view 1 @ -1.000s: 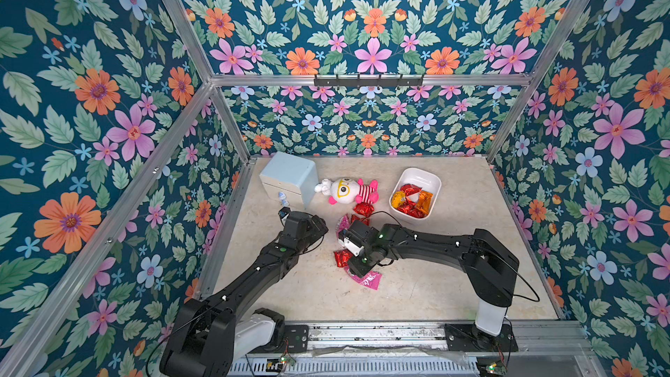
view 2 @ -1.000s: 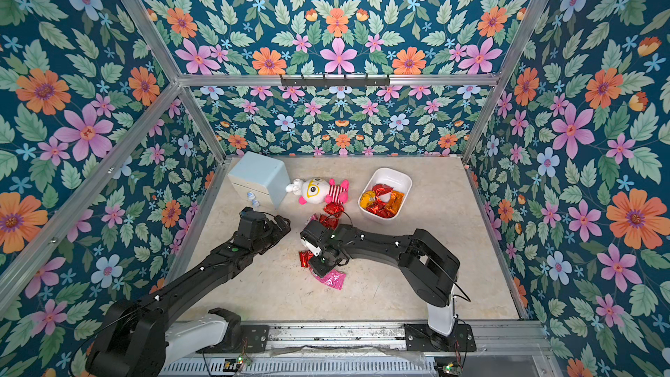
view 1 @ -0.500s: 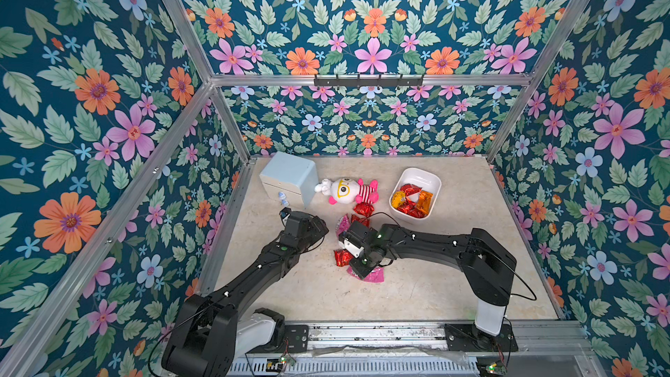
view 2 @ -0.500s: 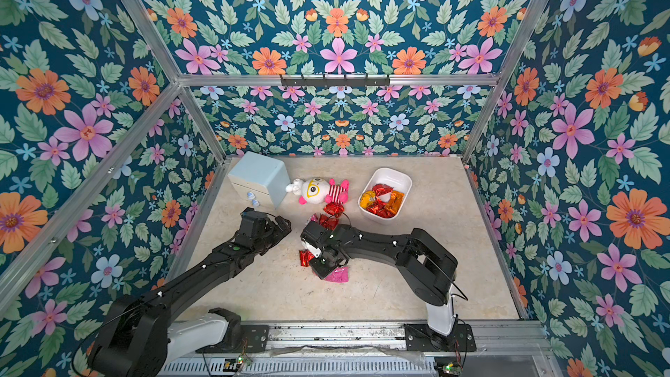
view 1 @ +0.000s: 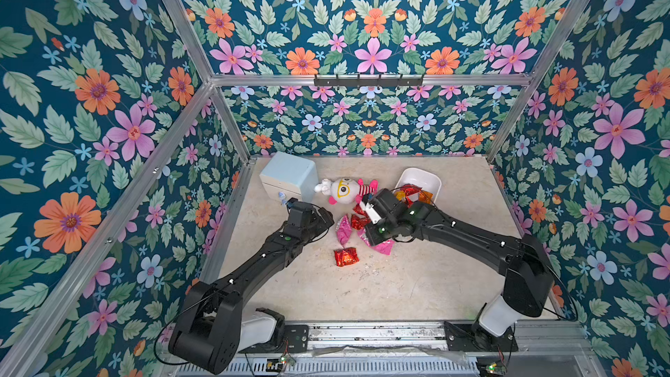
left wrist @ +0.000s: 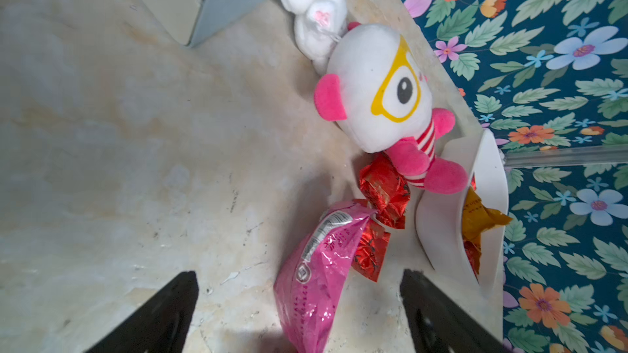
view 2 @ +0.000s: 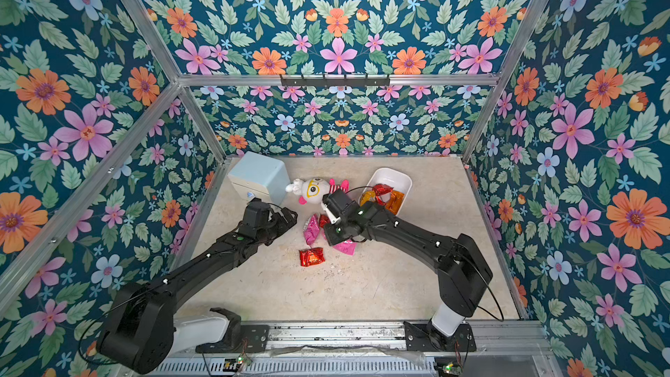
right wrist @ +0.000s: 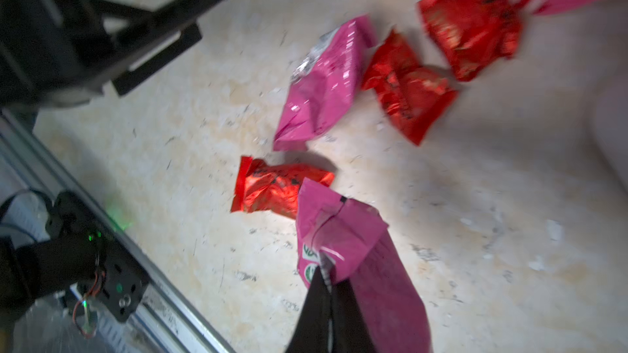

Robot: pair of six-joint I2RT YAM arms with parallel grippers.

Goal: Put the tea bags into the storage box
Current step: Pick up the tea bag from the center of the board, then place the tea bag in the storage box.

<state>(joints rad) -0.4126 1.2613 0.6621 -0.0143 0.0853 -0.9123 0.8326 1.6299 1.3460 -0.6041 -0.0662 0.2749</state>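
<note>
A pink tea bag (right wrist: 343, 239) is pinched at its edge in the right pincer (right wrist: 327, 281), jaws closed tight on it; in both top views it sits at centre frame. Just lower left of it a lone red tea bag (view 1: 346, 256) lies on the worktop (view 1: 362, 295). Above that, a second pink tea bag (view 1: 342, 228) and two red tea bags (view 1: 357, 221) lie loose between the arms. The storage box (view 1: 420, 176) stands upper right of centre, holding red and orange-yellow tea bags (view 1: 417, 194). The left pincer (left wrist: 299, 303) is spread wide and empty, facing the second pink tea bag. A plush doll (view 1: 344, 190) lies left of the box, just beside a pale blue cabinet (view 1: 290, 175).
</note>
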